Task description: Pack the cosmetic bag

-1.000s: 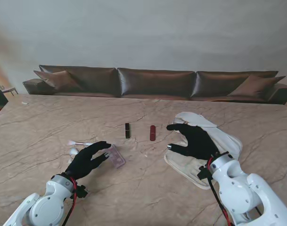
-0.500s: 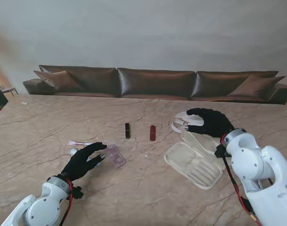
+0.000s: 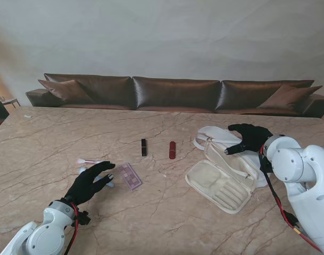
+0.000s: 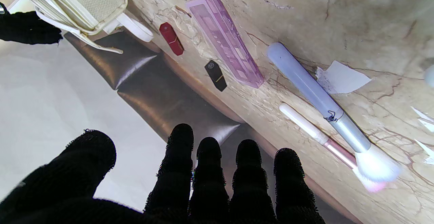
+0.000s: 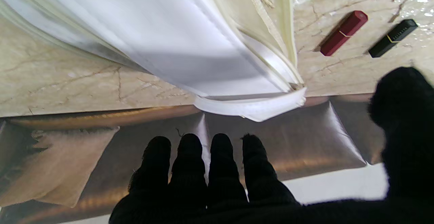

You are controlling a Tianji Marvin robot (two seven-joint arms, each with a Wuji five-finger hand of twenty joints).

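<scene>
The cream cosmetics bag lies unzipped at the right of the table, its inner panel with elastic loops facing up; its white flap fills the right wrist view. My right hand hovers over the bag's far flap, fingers spread, holding nothing. My left hand hangs open just above the table, nearer to me than two makeup brushes and the pink eyeshadow palette. A black lipstick and a red lipstick lie in the middle, farther from me.
A brown leather sofa runs along the table's far edge. Small white paper scraps lie beside the brushes. The bag's white strap loops toward the lipsticks.
My right hand came down and swung farther right, over the bag's far flap. My left hand drew back from the palette toward me.
</scene>
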